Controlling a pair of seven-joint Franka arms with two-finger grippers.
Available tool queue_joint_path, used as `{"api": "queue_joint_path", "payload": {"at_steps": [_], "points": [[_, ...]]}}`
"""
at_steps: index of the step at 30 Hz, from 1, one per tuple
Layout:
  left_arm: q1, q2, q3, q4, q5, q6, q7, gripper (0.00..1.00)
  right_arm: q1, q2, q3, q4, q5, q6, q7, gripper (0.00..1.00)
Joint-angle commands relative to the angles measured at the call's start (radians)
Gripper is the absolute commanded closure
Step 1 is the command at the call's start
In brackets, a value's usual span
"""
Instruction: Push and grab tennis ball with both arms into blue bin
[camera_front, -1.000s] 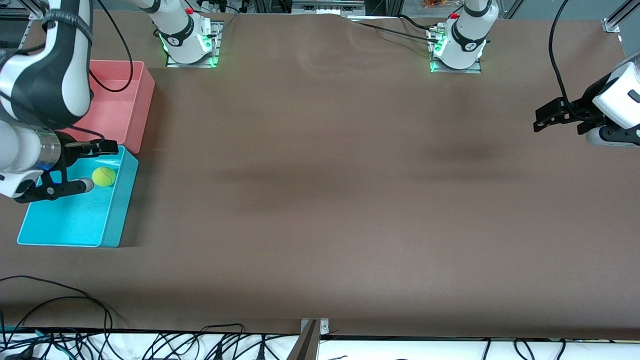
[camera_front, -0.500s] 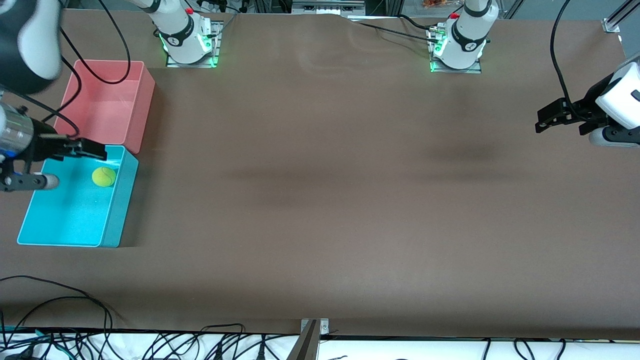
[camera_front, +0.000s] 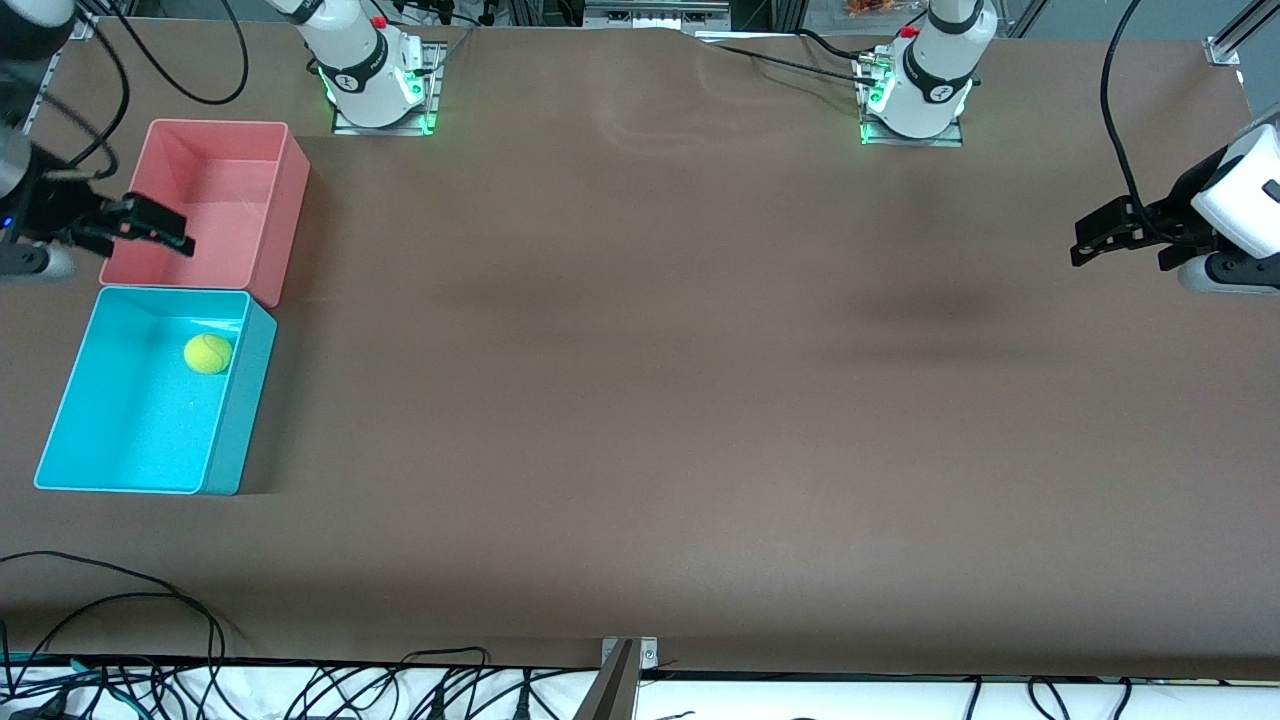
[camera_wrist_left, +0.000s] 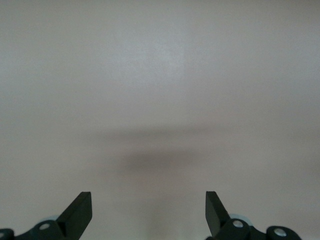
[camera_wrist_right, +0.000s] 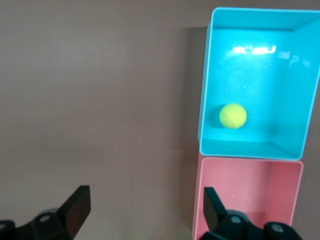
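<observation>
A: Where is the tennis ball (camera_front: 208, 353)?

B: In the blue bin (camera_front: 63, 420), near the wall that adjoins the pink bin (camera_front: 290, 190).

A: And the hands?

B: The right hand (camera_front: 105, 240) hangs spread and empty over the pink bin's outer edge. The left hand (camera_front: 1105, 232), also spread and empty, waits over the surface (camera_front: 640, 400) at its own end.

A: What is left?

B: Likely only retreat: the right arm should rise clear, without clipping either bin's rim.
</observation>
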Motion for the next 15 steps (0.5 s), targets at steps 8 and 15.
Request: {"api": "queue_joint_path", "payload": {"at_steps": [8, 15], "points": [[0.005, 0.009, 0.004, 0.022, -0.016, 0.0, 0.005, 0.0, -0.032, -0.017, 0.043, 0.0, -0.022, -0.027, 0.072, 0.0], [0.009, 0.009, 0.006, 0.02, -0.008, 0.001, 0.015, 0.0, -0.043, -0.006, 0.046, 0.002, -0.025, -0.021, 0.065, 0.0]]}}
